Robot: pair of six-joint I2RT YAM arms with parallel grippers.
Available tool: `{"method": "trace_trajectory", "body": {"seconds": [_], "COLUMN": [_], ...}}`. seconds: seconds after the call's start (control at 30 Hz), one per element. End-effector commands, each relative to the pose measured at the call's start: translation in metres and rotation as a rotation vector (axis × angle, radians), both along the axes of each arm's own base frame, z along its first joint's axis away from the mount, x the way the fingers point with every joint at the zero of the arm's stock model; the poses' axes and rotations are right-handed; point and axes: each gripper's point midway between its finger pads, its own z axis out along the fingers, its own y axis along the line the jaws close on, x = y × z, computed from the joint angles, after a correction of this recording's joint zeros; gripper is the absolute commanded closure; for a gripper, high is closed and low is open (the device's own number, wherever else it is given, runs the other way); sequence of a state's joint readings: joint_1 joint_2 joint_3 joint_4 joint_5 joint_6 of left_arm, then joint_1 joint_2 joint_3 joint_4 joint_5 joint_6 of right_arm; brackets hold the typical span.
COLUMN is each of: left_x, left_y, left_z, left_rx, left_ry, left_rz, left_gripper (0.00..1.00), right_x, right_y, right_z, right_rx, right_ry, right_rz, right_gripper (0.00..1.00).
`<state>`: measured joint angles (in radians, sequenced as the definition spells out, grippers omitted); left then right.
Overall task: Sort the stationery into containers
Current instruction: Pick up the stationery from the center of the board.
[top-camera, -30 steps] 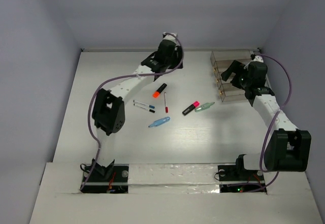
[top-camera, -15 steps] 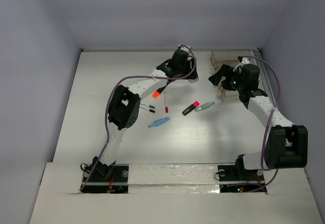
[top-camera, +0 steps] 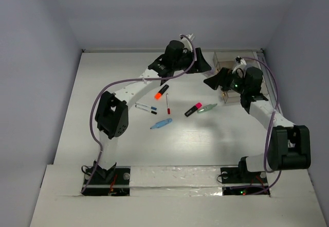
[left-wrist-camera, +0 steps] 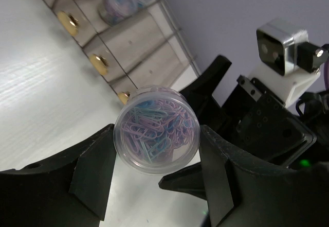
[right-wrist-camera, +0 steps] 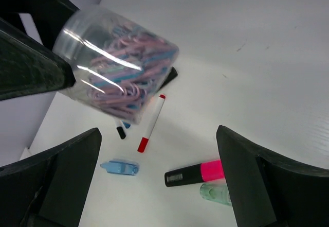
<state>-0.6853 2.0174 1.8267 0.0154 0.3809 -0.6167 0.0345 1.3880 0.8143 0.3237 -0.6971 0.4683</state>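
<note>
left wrist view: the left tool (left-wrist-camera: 158, 152) is closed on a pot (left-wrist-camera: 157, 143), one finger on each side of its clear wall. The pot is full of lilac and blue paper clips, is lifted off the table (left-wrist-camera: 36, 98), and its round face points at the camera. beyond this tool, up and to its left, lies the organiser (left-wrist-camera: 128, 36), with small brass knobs on the compartment fronts and other pots (left-wrist-camera: 121, 0) blurred inside the farthest compartment. just past the pot on this tool's right is the black body of the right arm. in the right wrist view the right tool (right-wrist-camera: 158, 134) is wide open and holds nothing. the pot (right-wrist-camera: 115, 62) hangs tilted above and left of its gap, touching neither finger. on the table below this tool lie a red pen (right-wrist-camera: 151, 124), a pink highlighter (right-wrist-camera: 198, 171), a green highlighter (right-wrist-camera: 216, 193) just beside the pink one, and a blue highlighter (right-wrist-camera: 119, 167) near its left finger. from the top view the left tool (top-camera: 200, 65) and right tool (top-camera: 216, 80) face each other closely, with the organiser (top-camera: 221, 59) behind the right tool. an orange highlighter (top-camera: 162, 91) and two pens (top-camera: 146, 107) lie on the near side of the left tool.
</note>
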Motion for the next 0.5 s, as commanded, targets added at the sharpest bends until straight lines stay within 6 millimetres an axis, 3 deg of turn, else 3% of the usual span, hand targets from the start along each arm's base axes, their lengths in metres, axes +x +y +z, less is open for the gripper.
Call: {"method": "trace_trajectory", "body": {"seconds": [0.0,0.13,0.17,0.2,0.27,0.47], "left_x": [-0.021,-0.027,-0.026,-0.027,-0.024,-0.043], "left_y": [0.007,0.019,0.027,0.027,0.04,0.049], "left_z": [0.046,0.039,0.022,0.027,0.019,0.01], "left_rx": [-0.119,-0.046,0.016,0.027,0.073,0.105], "left_ry": [-0.02,-0.021,0.032,0.017,0.029,0.044], "left_rz": [-0.123,-0.181,-0.177,-0.193,-0.21,-0.305], "left_gripper": [0.81,0.79,0.79,0.78,0.78,0.77], "right_x": [-0.005,-0.008,-0.013,-0.018,-0.026,-0.043], "right_y": [0.007,0.009,0.014,0.021,0.031,0.065], "right_z": [0.042,0.045,0.045,0.046,0.048,0.038], "right_rx": [-0.035,-0.135,-0.145,-0.15,-0.175,-0.198], "right_ry": [-0.202,-0.261,-0.262,-0.273,-0.292,-0.287], "right_rz": [0.067,0.122,0.149,0.186,0.253,0.411], "right_gripper": [0.0,0.0,0.0,0.0,0.0,0.0]}}
